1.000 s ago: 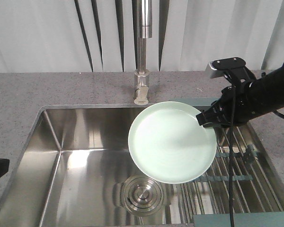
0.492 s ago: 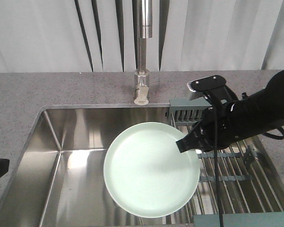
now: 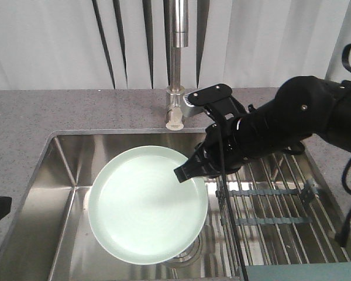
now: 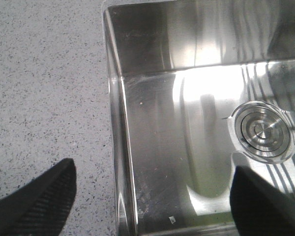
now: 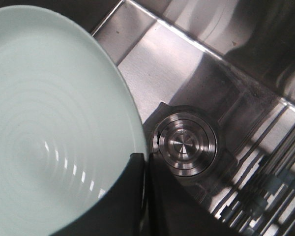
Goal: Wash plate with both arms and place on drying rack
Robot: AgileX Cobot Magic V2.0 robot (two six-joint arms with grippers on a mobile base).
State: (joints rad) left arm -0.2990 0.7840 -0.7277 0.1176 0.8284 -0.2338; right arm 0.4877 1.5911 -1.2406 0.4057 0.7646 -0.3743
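Right gripper [image 3: 186, 171] is clamped on the plate [image 3: 143, 205] at its right rim, a 1-point hold. Plate sits face up, slightly tilted, over the sink [image 3: 64, 170] basin, in front of the faucet [image 3: 176, 35], partly covering the drain [image 5: 186, 142], left of the drying rack [image 3: 281, 205] and not on it. Left gripper [image 4: 152, 206] has fingers wide apart, empty, at the sink's left edge, half over the bench [image 4: 44, 73]. No water visible. Reads as the wash step; racking not yet done. Next: left arm needs to cross to the plate's free left side so 2 arms work it. Smooth rim could slip in the clamp.
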